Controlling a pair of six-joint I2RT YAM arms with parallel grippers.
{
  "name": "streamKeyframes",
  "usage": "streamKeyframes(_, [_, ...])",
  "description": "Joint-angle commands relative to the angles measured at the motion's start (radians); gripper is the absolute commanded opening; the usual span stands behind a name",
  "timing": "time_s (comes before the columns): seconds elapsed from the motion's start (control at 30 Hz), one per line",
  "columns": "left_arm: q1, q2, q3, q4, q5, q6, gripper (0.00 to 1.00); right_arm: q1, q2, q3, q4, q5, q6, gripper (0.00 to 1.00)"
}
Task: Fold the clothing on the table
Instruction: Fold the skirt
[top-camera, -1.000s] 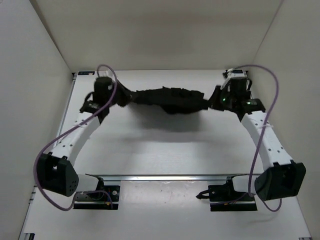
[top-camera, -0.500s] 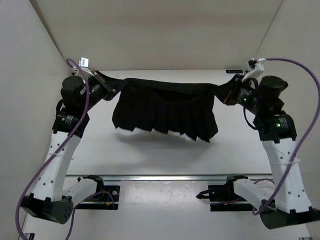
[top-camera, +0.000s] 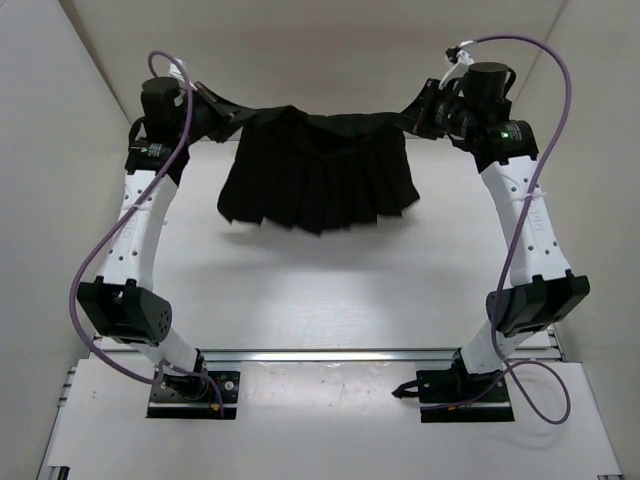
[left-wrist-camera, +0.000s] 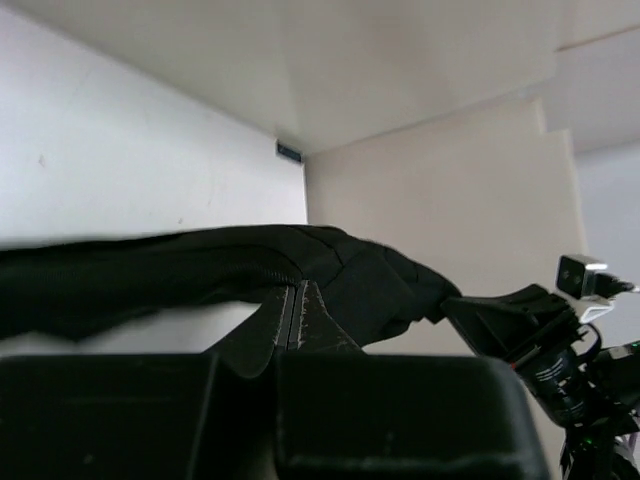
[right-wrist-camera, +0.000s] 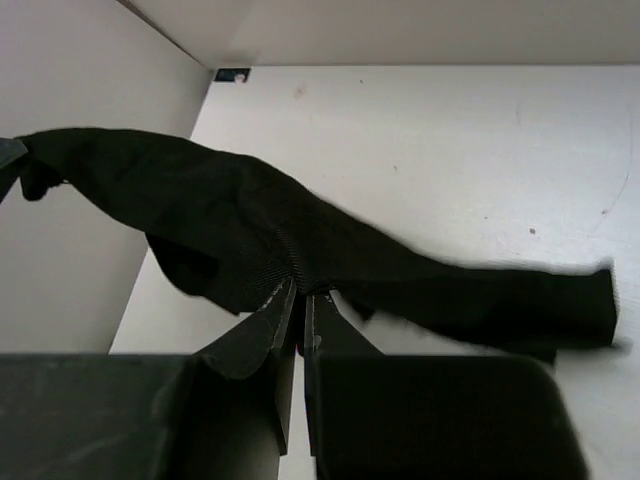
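Up over the far half of the table, the clothing hangs spread like a curtain. Its waistband is pulled taut from ten o'clock across to two o'clock, and the pleated hem dangles free toward six. The left gripper is clamped hard on the ten o'clock end and the right gripper pinches the two o'clock end, and both wrist views show narrow jaws biting black fabric.
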Motion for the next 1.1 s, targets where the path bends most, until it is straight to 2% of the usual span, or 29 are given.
streamKeyframes(0.0, [0.023, -0.086, 0.064, 0.001, 0.031, 0.028, 0.0, -0.034, -0.089, -0.003, 0.035, -0.033, 0.015, 0.0])
streamKeyframes(0.07, [0.014, -0.135, -0.063, 0.039, 0.025, 0.037, 0.0, -0.06, -0.112, -0.107, 0.055, -0.059, 0.017, 0.0])
streamKeyframes(0.13, [0.011, -0.226, -0.314, 0.126, 0.033, 0.03, 0.0, -0.083, -0.158, -0.301, 0.096, -0.099, 0.033, 0.0])
streamKeyframes(0.27, [-0.013, -0.355, -0.799, 0.257, 0.042, 0.007, 0.0, -0.107, -0.224, -0.572, 0.144, -0.109, 0.017, 0.0])
streamKeyframes(0.3, [-0.021, -0.393, -0.859, 0.289, 0.059, 0.0, 0.0, -0.106, -0.247, -0.668, 0.144, -0.103, 0.014, 0.0])
streamKeyframes(0.37, [-0.036, -0.468, -1.075, 0.311, 0.065, 0.002, 0.0, -0.094, -0.346, -0.887, 0.167, -0.092, 0.023, 0.0])
streamKeyframes(0.4, [-0.047, -0.49, -1.113, 0.299, 0.039, 0.028, 0.04, -0.081, -0.371, -0.945, 0.191, -0.067, 0.033, 0.0])
streamKeyframes(0.43, [-0.055, -0.517, -1.169, 0.259, 0.012, 0.069, 0.23, -0.071, -0.42, -1.053, 0.211, -0.049, 0.029, 0.0])
streamKeyframes(0.47, [-0.053, -0.521, -1.209, 0.242, 0.002, 0.082, 0.32, -0.061, -0.443, -1.151, 0.222, -0.029, 0.033, 0.03])
streamKeyframes(0.53, [-0.046, -0.524, -1.257, 0.225, -0.032, 0.132, 0.42, -0.06, -0.465, -1.241, 0.23, -0.012, 0.02, 0.37])
streamKeyframes(0.57, [-0.047, -0.51, -1.278, 0.217, -0.029, 0.14, 0.48, -0.055, -0.46, -1.278, 0.23, -0.001, 0.017, 0.43])
streamKeyframes(0.63, [-0.053, -0.49, -1.28, 0.196, -0.018, 0.169, 0.52, -0.031, -0.463, -1.306, 0.212, 0.043, 0.02, 0.59])
streamKeyframes(0.7, [-0.107, -0.49, -1.268, 0.151, -0.057, 0.183, 0.59, 0.012, -0.479, -1.316, 0.176, 0.144, 0.029, 0.63])
streamKeyframes(0.77, [-0.161, -0.513, -1.269, 0.117, -0.096, 0.174, 0.59, 0.041, -0.497, -1.327, 0.132, 0.213, 0.035, 0.63])
streamKeyframes(0.93, [-0.253, -0.589, -1.345, 0.098, -0.125, 0.114, 0.6, 0.115, -0.509, -1.379, 0.066, 0.296, 0.052, 0.6])
streamKeyframes(1.07, [-0.274, -0.637, -1.416, 0.1, -0.139, 0.082, 0.59, 0.15, -0.545, -1.441, 0.07, 0.29, 0.095, 0.55])
